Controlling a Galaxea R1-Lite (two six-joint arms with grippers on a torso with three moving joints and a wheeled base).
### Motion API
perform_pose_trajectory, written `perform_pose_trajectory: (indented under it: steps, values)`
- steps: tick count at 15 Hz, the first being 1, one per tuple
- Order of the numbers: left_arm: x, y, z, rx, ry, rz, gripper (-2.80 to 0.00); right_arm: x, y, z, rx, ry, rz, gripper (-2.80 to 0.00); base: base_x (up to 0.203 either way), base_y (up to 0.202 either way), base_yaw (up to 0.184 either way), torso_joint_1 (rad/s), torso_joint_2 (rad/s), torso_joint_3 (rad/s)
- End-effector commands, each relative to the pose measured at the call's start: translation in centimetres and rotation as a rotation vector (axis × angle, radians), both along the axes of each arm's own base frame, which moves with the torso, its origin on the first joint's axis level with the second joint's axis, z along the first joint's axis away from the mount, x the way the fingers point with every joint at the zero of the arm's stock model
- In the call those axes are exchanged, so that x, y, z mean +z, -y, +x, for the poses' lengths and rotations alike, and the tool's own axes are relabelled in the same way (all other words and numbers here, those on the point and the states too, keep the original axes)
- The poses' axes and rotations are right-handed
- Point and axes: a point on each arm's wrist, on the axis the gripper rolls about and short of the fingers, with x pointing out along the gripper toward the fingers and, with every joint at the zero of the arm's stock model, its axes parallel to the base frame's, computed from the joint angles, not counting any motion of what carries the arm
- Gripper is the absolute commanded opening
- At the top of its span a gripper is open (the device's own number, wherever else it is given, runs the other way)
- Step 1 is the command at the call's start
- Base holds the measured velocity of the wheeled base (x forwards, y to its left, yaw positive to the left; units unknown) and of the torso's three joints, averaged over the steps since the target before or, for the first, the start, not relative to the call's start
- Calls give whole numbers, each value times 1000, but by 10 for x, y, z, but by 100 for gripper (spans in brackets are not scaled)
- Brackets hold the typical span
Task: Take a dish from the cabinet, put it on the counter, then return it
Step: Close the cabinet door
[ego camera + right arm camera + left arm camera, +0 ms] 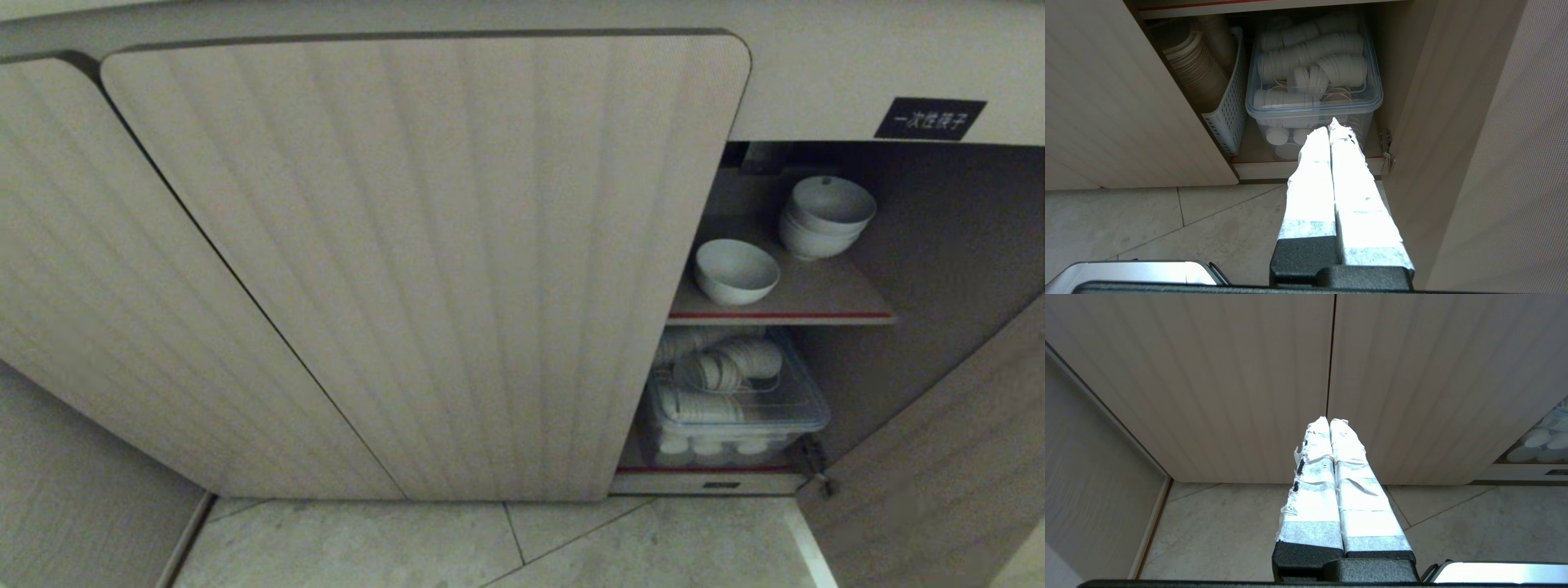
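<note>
Your low beige ribbed cabinet [424, 269] stands open at right: white bowls [736, 271] on its upper shelf, a clear plastic lidded bin [1312, 98] of white stacked lids below; left gripper [1329, 420] and right gripper [1329, 124] both have fingers pressed together, empty.

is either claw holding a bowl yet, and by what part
No. Both the left claw and the right claw are shut on nothing; the bowls sit untouched on the cabinet shelf.

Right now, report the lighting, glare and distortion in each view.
Head view: dim and soft, the cabinet doors bowed by the wide lens. Left wrist view: taped left pincer glares white. Right wrist view: right pincer overexposed, the clear bin dim in the cabinet's shadow.
</note>
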Motion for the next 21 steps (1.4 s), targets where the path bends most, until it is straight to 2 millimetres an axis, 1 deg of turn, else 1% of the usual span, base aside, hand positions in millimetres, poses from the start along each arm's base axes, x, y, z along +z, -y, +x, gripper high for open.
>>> perform_pose_trajectory:
  steps: [1, 21]
  values:
    - [0, 0, 0, 0, 0, 0, -280, 0, 0, 0, 0, -2, 1, -280, 0, 0, 0, 0, 0, 0]
    - [0, 0, 0, -1, -1, -2, -280, 0, 0, 0, 0, -2, 0, -280, 0, 0, 0, 0, 0, 0]
